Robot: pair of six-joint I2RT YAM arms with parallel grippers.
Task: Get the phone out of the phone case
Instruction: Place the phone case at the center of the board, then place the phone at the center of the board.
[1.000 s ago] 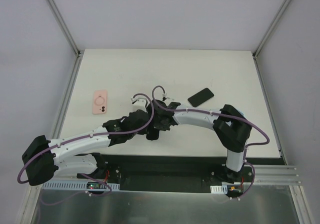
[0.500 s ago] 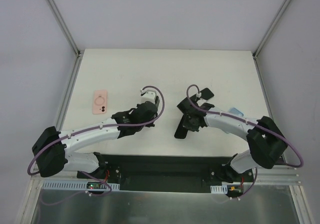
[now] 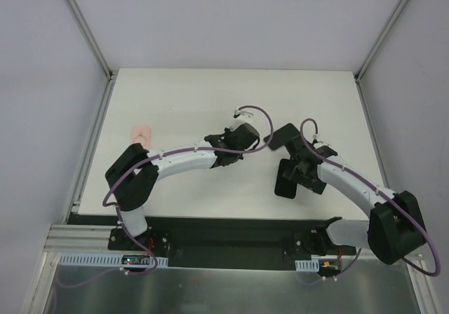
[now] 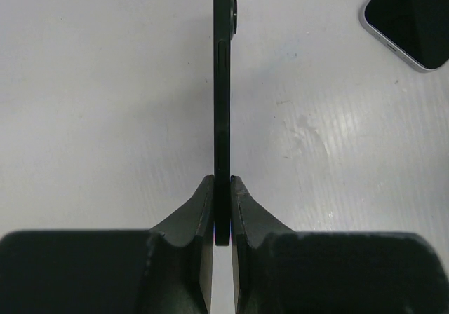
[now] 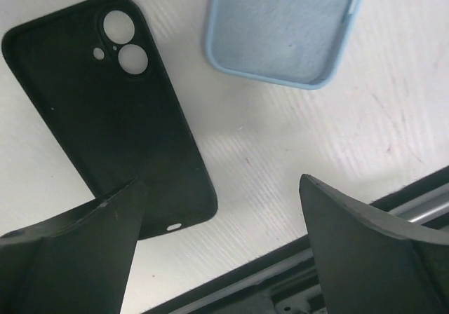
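Left end effector clenched on the black phone, held edge-on over the desk at centre of the left wrist view. Right end effector released, hanging over the empty black case at upper left of its view. Phone looks out already: tilt it flat, lower slowly, let go only once it rests, clear of the second phone at upper right.

On my white tabletop I see an empty black case lying flat, with a light blue case just beside it. A pink case lies near the left edge. A dark-screened phone lies face up.
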